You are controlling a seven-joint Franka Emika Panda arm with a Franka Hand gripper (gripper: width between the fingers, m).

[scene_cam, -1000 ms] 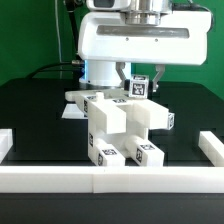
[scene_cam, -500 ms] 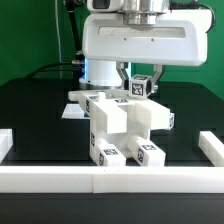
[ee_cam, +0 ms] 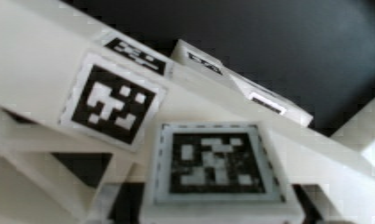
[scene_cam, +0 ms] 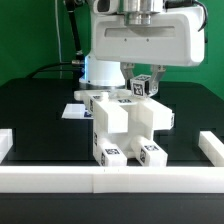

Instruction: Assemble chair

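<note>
Jaws clamped on tagged block (scene_cam: 122,120)

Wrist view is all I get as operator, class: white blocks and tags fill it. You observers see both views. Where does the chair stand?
Observer: The chair stands on a black table, just behind a low white border rail.
Operator: Where on it is the gripper?
Observer: The gripper is at the chair's top, slightly toward the exterior view's right, shut on a small tagged block.
Operator: What lies beyond the chair?
Observer: A green backdrop rises behind the table.
</note>
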